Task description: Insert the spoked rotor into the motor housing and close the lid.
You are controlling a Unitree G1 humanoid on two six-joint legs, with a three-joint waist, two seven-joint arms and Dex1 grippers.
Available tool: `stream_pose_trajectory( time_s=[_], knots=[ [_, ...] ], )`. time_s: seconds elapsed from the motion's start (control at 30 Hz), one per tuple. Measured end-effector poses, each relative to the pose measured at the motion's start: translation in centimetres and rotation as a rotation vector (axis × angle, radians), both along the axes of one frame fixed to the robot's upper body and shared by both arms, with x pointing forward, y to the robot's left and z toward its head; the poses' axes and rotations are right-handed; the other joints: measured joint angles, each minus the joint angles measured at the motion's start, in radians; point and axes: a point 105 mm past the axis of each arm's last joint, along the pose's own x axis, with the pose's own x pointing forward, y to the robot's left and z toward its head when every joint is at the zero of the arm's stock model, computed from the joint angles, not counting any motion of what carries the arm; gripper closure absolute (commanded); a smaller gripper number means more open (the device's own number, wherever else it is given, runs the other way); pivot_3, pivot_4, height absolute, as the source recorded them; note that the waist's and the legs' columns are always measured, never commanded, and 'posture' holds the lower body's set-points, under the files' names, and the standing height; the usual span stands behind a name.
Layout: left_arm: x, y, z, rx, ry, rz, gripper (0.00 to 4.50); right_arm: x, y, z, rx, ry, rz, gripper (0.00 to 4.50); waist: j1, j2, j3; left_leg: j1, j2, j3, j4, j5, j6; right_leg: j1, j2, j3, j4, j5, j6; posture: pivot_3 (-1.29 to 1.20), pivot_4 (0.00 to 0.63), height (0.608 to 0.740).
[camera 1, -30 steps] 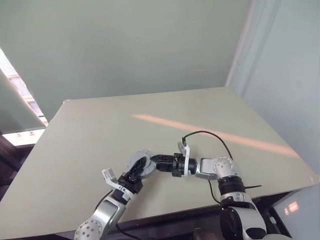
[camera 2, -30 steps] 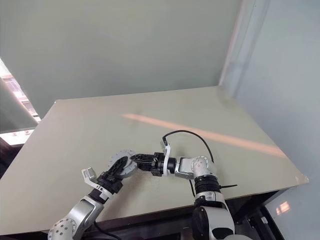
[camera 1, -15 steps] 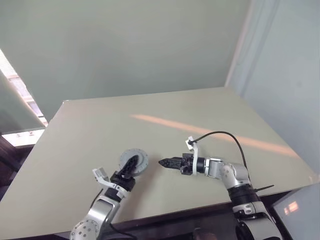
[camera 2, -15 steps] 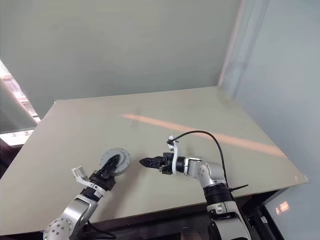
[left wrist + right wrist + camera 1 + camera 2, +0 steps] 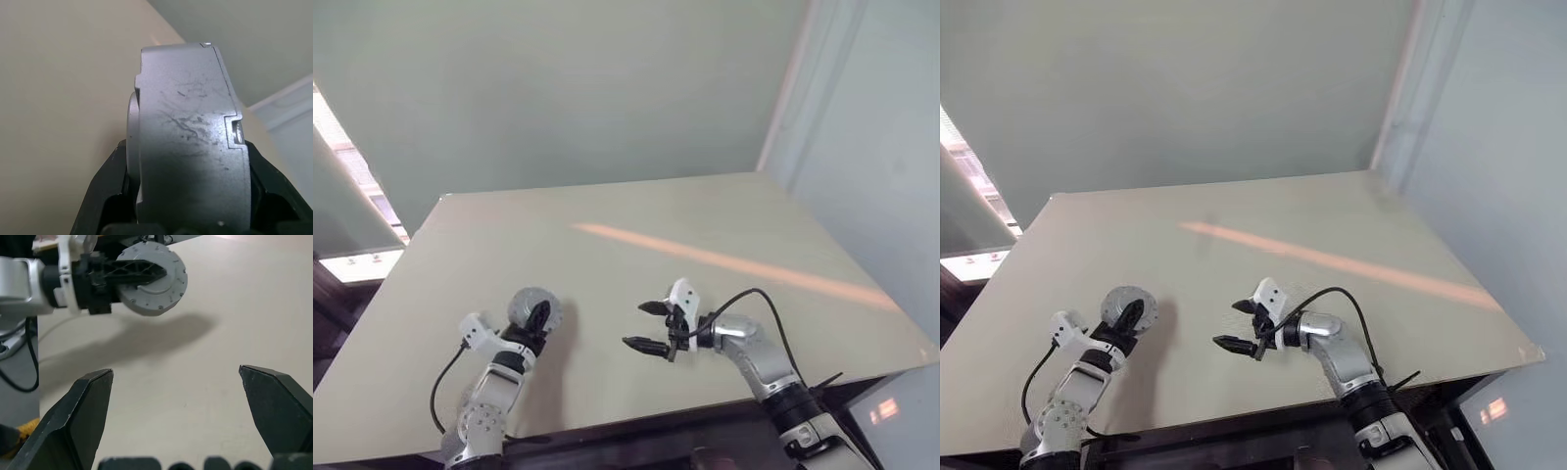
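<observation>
The left hand [image 5: 536, 317] is raised over the table [image 5: 705, 225] near its front edge, clamped across one grey round motor [image 5: 530, 306] held on edge. The right hand [image 5: 649, 326] points left toward it, well apart, fingers spread wide and holding nothing. The motor's inside is hidden.

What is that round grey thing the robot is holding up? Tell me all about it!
The round grey disc looks like scuffed matte metal, thick, with a notched rim, small screw dots on its flat face and a raised round hub on one side. It seems to be the closed motor assembly. The left gripper clamps it across both faces, holding it on edge above the table, touching nothing else.
</observation>
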Motion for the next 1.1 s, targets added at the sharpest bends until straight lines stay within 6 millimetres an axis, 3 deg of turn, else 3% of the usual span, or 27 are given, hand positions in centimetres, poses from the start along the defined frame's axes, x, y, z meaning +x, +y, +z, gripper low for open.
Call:
stream_pose_trajectory(
  time_s=[0.3,0.57,0.8,1.1],
  knots=[
    [0.3,2.0,-2.3,0.085,0.078,0.065,2.45,-0.2,-0.2,-0.5,-0.027,-0.032,0.002,0.0,0.018,-0.002,0.0,0.0,0.0,0.0,0.001,0.0,0.0,0.0,0.0,0.0,0.001,0.001,0.0,0.0,0.0,0.74],
    [0.8,2.1,-2.6,0.108,0.078,0.073,2.45,-0.2,-0.5,-0.7,-0.044,-0.036,-0.009,0.0,0.019,-0.003,-0.001,0.003,0.0,0.0,0.002,0.001,-0.001,0.003,0.0,0.0,0.001,0.002,-0.001,0.0,0.0,0.74],
    [0.6,2.7,-3.2,0.167,0.123,0.078,0.08,-0.1,-0.7,-0.9,-0.057,-0.036,-0.017,0.0,0.018,-0.003,0.0,0.016,0.001,0.0,0.002,0.001,-0.001,0.016,0.001,0.0,0.0,0.002,-0.001,0.0,0.0,0.74],
    [0.0,5.2,-3.5,0.386,0.198,0.182,0.03,-0.1,-0.7,-1.3,-0.066,-0.027,-0.024,0.0,0.018,-0.004,-0.001,0.017,0.001,0.0,0.001,0.001,-0.001,0.016,0.001,0.0,0.001,0.002,-0.001,0.0,0.0,0.74]
  ],
)
